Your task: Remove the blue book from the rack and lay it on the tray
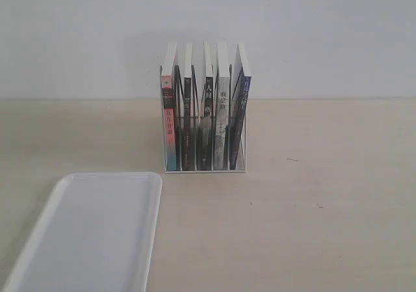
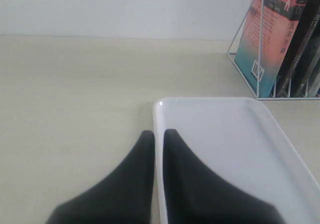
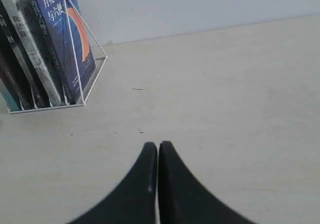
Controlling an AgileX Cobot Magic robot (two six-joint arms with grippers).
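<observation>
Blue book (image 1: 239,119) is kept upright, slightly tilted, in the right-end slot of the white thin-wire rack (image 1: 205,170), w/ four other books beside it. A pale wood-grain table (image 1: 325,194) and plain white wall (image 1: 325,32) are seen. The smooth, round-cornered tray (image 1: 97,233) is laid front-left. L gripper (image 2: 158,132) and R gripper (image 3: 158,144) are closed, nothing held.

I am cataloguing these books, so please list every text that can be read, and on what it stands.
"月亮与六便" in white: front cover of the blue book; any further character hides behind a wire of the rack.
"我", then blurred characters: the pale grey spine.
"人间", then "格": one dark spine.
The pink cover and the other dark spine: too blurred to read.
</observation>
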